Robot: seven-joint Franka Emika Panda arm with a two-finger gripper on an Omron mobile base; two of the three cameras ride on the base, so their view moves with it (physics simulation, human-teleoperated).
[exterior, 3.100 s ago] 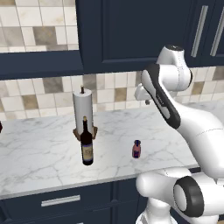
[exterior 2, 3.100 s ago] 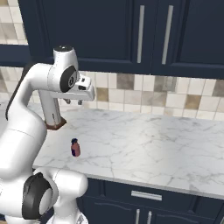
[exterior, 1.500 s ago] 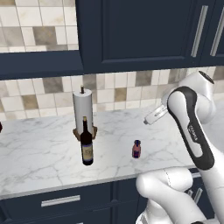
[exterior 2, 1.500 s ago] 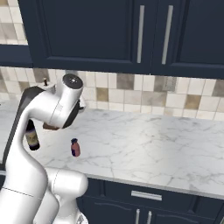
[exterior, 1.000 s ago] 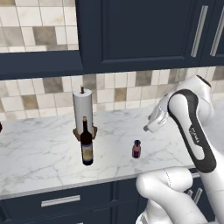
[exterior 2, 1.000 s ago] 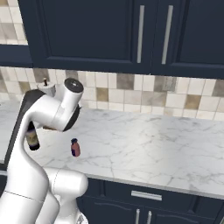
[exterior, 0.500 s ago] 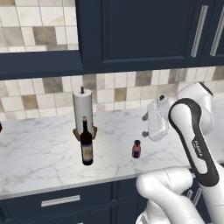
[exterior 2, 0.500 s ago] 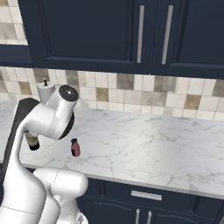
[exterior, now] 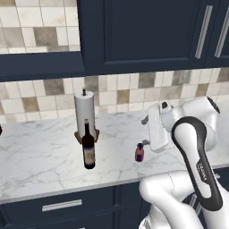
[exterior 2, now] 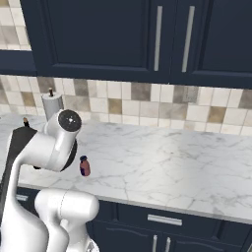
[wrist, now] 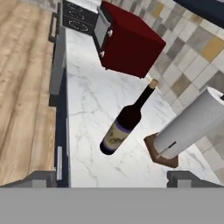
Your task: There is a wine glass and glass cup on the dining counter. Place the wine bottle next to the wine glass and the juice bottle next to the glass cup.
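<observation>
Marble surface (exterior: 40, 161) carries the upright wine bottle (exterior: 88, 151) beside a paper-towel roll (exterior: 85, 112), the empty gripper (wrist: 113, 177) spread wide, seemingly lining up to grasp it.

Your white robot arm with dark joints (exterior: 197, 147) bends over at the top, and its hand points sideways and a bit down. Your two-finger gripper (wrist: 113, 179) has its small dark finger tips (wrist: 43, 178) far apart, wide open, with nothing between them.
</observation>
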